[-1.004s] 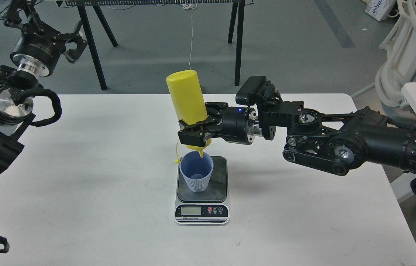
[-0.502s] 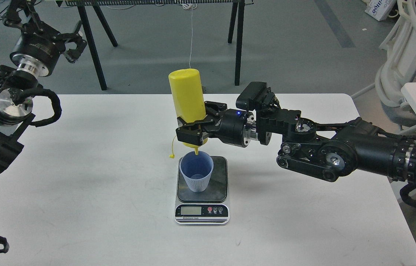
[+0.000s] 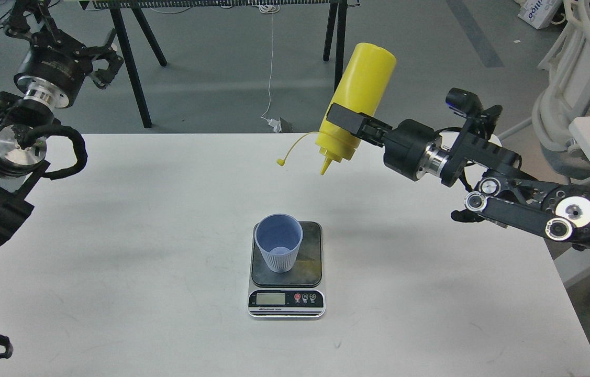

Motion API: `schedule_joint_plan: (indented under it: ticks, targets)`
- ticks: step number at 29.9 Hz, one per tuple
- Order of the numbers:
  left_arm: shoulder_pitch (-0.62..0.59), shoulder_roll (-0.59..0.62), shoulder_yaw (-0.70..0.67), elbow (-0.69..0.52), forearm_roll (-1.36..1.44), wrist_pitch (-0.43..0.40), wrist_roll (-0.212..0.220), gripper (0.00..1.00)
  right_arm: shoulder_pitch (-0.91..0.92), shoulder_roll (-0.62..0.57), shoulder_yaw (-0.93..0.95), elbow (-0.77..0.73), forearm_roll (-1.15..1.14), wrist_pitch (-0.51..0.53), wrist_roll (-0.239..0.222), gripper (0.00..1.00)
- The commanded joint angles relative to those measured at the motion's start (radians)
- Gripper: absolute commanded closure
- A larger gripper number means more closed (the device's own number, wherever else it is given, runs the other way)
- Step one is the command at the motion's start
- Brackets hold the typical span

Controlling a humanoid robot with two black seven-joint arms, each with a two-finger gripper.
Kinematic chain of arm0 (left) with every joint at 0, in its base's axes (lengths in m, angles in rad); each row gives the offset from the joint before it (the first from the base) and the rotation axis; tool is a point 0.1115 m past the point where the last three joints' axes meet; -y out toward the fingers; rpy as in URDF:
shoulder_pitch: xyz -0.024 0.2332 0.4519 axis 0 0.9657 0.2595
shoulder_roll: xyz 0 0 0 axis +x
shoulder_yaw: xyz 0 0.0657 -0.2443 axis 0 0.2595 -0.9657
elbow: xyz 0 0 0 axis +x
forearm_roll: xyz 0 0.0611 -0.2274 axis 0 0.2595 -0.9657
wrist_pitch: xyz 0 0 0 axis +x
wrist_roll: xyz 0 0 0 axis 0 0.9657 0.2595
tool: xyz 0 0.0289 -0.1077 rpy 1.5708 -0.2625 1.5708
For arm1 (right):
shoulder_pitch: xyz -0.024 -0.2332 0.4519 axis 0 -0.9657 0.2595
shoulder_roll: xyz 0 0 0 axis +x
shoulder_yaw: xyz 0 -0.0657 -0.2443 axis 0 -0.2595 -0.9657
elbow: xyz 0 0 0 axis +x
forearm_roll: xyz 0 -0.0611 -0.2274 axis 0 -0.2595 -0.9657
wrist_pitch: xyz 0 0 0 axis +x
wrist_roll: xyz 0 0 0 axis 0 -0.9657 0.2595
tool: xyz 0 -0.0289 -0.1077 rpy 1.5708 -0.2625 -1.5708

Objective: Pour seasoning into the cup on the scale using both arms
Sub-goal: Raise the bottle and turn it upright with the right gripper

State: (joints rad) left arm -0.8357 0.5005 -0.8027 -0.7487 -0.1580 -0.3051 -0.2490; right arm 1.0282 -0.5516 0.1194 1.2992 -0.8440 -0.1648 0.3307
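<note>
My right gripper (image 3: 349, 123) is shut on the yellow seasoning bottle (image 3: 360, 91). It holds the bottle tilted, nozzle down and to the left, well above the table and up and to the right of the cup. The cap strap hangs out to the left. The light-blue cup (image 3: 278, 248) stands upright on the dark platform of the scale (image 3: 309, 262), on its left part. My left gripper (image 3: 101, 65) is raised at the far left, away from the table's things, with its fingers spread and empty.
The white table (image 3: 143, 235) carries only the scale and cup. Black trestle legs (image 3: 130, 68) stand behind it on the grey floor. A white chair (image 3: 569, 89) and another white table stand at the right.
My right arm has lifted the bottle up and to the right, away from the cup's mouth, and tilted it from nozzle-down toward slanting. The left arm has not moved.
</note>
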Motion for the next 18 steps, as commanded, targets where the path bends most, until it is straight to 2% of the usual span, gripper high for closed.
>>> schedule_joint_plan:
  ticks: [1, 6, 11, 16, 18]
  targets:
    - [0.0, 0.0, 0.0, -0.004, 0.002, -0.008, 0.0, 0.0, -0.091, -0.085, 0.095, 0.049, 0.222, 0.088, 0.01, 0.75]
    - [0.0, -0.002, 0.005, -0.023, 0.002, -0.023, 0.002, 0.0, -0.261, -0.102, 0.273, 0.037, 0.488, 0.238, 0.011, 0.75]
    - [0.0, -0.003, 0.007, -0.024, 0.002, -0.012, 0.0, 0.0, -0.462, -0.08, 0.472, -0.006, 0.727, 0.434, 0.014, 0.74]
    - [0.0, -0.01, 0.003, -0.024, 0.002, -0.011, 0.0, 0.0, -0.637, -0.005, 0.608, -0.05, 0.878, 0.628, 0.011, 0.74]
    - [0.0, -0.01, 0.003, -0.024, 0.002, -0.011, 0.0, 0.0, -0.69, 0.025, 0.632, -0.086, 0.93, 0.654, 0.011, 0.74]
